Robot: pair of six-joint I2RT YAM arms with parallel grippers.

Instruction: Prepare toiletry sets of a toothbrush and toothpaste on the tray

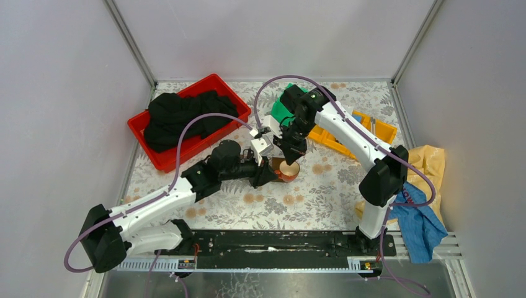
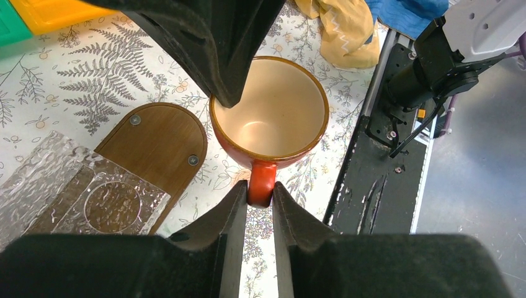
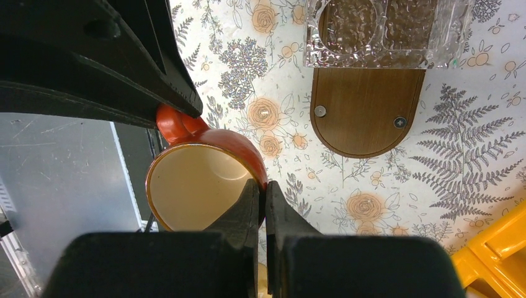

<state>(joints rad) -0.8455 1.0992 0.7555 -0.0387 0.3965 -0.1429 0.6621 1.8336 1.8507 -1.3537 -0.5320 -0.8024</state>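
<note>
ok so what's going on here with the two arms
Both arms are on one red mug with a cream inside. The left hand has the mug's handle between its fingers, and the right hand pinches the mug's wall at the rim. The brown wooden tray lies beside the mug. The part of it in view carries only a clear plastic holder.

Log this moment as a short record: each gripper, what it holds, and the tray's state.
left gripper: closed on the handle of a red ceramic mug with cream inside
right gripper: pinching the mug's rim
dark brown wooden tray: beside the mug, textured clear plastic holder on it
toothbrush, toothpaste: not seen in any view
</note>
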